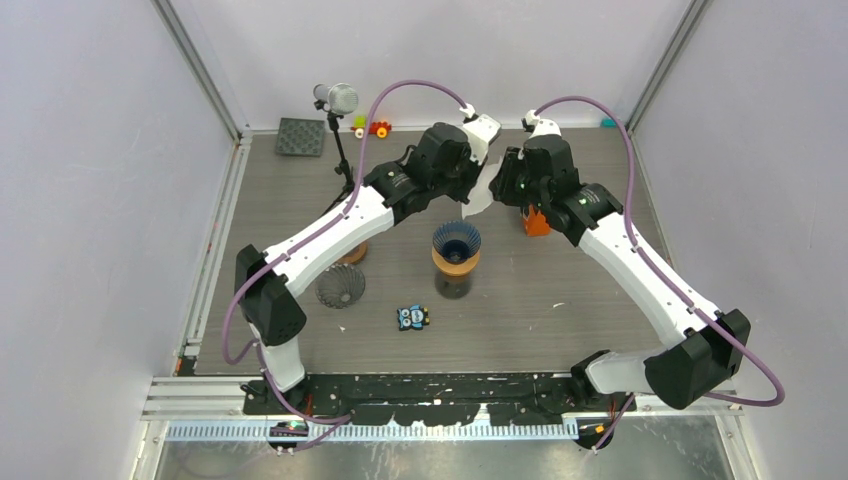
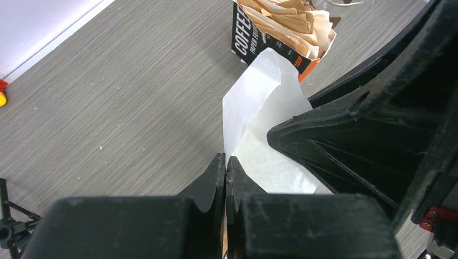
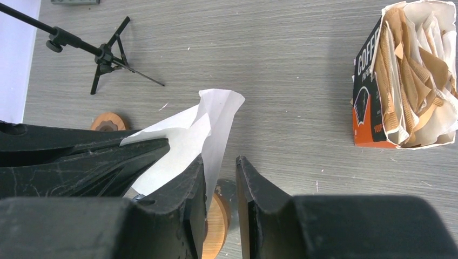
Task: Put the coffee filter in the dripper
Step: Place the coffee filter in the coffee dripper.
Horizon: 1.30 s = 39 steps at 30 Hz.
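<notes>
— Where's the coffee filter point(image 2: 251, 108)?
— Up in the air beyond the dripper point(image 1: 456, 242), pinched flat in my left gripper point(image 2: 226, 175). My right gripper point(image 3: 221, 181) stands apart, with the filter's edge in the gap.
— Risk?
— Folded like that, it could snag the rim and crumple.

A robot lab cell is shown. The table point(image 1: 520, 300) is enclosed by plain walls point(image 1: 90, 200) and metal rails point(image 1: 201, 70). A microphone point(image 1: 338, 97) is set up.

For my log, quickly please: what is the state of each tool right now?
Left tool: closed, holding the white coffee filter.
Right tool: open, with the filter's edge in the gap but not clamped.
</notes>
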Each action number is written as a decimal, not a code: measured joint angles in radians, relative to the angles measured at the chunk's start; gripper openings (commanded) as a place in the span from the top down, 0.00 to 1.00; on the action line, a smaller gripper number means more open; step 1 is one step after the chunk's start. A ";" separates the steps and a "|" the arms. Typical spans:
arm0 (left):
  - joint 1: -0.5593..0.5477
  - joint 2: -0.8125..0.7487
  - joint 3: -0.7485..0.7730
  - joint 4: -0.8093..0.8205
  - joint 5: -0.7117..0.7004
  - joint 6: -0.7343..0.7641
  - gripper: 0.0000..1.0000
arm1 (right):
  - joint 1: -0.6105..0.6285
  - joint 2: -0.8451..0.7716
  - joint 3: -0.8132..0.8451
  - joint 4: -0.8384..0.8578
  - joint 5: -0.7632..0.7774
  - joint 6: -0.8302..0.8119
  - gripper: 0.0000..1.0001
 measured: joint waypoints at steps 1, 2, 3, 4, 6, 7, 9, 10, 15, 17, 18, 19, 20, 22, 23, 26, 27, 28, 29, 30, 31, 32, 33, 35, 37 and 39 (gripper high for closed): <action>0.000 0.000 0.001 0.000 -0.003 0.000 1.00 | 0.000 0.000 0.000 -0.001 -0.003 0.001 0.70; 0.000 0.000 0.001 0.000 -0.004 0.000 1.00 | 0.000 0.001 0.002 -0.003 -0.007 0.002 0.70; 0.000 0.000 0.002 0.000 -0.006 0.000 1.00 | 0.000 0.003 0.003 -0.006 -0.010 0.003 0.70; 0.000 0.000 0.002 0.000 -0.006 0.000 1.00 | 0.000 0.005 0.005 -0.006 -0.011 0.004 0.70; 0.000 0.000 0.002 0.000 -0.008 0.000 1.00 | 0.000 0.010 0.007 -0.007 -0.011 0.003 0.71; 0.000 0.000 0.002 0.000 -0.009 0.000 1.00 | 0.000 0.012 0.008 -0.008 -0.010 0.003 0.72; 0.000 0.000 0.002 0.000 -0.014 0.001 1.00 | 0.000 0.016 0.008 -0.011 -0.007 0.000 0.72; 0.000 0.000 0.002 0.000 -0.017 0.001 1.00 | 0.000 0.017 0.008 -0.014 -0.003 -0.004 0.72; 0.000 -0.019 0.000 0.000 -0.032 0.016 1.00 | 0.000 0.017 0.008 -0.021 0.021 -0.030 0.72; 0.000 -0.039 -0.007 0.001 -0.033 0.033 1.00 | 0.000 0.017 0.008 -0.021 0.028 -0.043 0.72; 0.000 -0.049 -0.011 0.004 -0.033 0.038 1.00 | 0.000 0.017 0.008 -0.022 0.028 -0.049 0.72; 0.000 -0.061 -0.016 0.007 -0.033 0.047 1.00 | 0.000 0.017 0.008 -0.022 0.028 -0.052 0.72; 0.000 -0.072 -0.021 0.011 -0.033 0.059 1.00 | 0.000 0.017 0.009 -0.024 0.028 -0.057 0.72; 0.000 -0.094 -0.034 0.019 -0.032 0.073 1.00 | 0.000 0.017 0.009 -0.026 0.028 -0.068 0.72; 0.000 -0.103 -0.040 0.022 -0.032 0.081 1.00 | 0.000 0.016 0.009 -0.027 0.028 -0.072 0.72; 0.000 -0.122 -0.060 0.034 -0.029 0.097 1.00 | 0.000 0.016 0.009 -0.028 0.027 -0.079 0.72; 0.000 -0.125 -0.067 0.038 -0.028 0.105 1.00 | 0.000 0.016 0.010 -0.028 0.027 -0.081 0.72; 0.000 -0.126 -0.073 0.039 -0.027 0.111 1.00 | 0.000 0.016 0.010 -0.029 0.027 -0.085 0.72; 0.000 -0.126 -0.078 0.040 -0.026 0.114 1.00 | 0.000 0.016 0.010 -0.029 0.027 -0.088 0.72; 0.000 -0.126 -0.085 0.042 -0.025 0.118 1.00 | 0.000 0.015 0.010 -0.029 0.027 -0.092 0.71; 0.000 -0.126 -0.090 0.041 -0.025 0.121 1.00 | 0.000 0.014 0.010 -0.030 0.027 -0.097 0.71; 0.000 -0.126 -0.093 0.041 -0.025 0.126 1.00 | 0.000 0.012 0.010 -0.031 0.026 -0.100 0.70; 0.000 -0.126 -0.095 0.041 -0.025 0.132 1.00 | 0.000 0.008 0.010 -0.031 0.024 -0.103 0.69; 0.000 -0.126 -0.096 0.042 -0.025 0.137 1.00 | 0.000 -0.001 0.010 -0.031 0.014 -0.112 0.60; 0.000 -0.126 -0.096 0.042 -0.024 0.141 1.00 | 0.000 -0.016 0.010 -0.031 -0.011 -0.127 0.51; 0.000 -0.126 -0.096 0.041 -0.021 0.146 1.00 | 0.000 -0.031 0.012 -0.034 -0.035 -0.144 0.48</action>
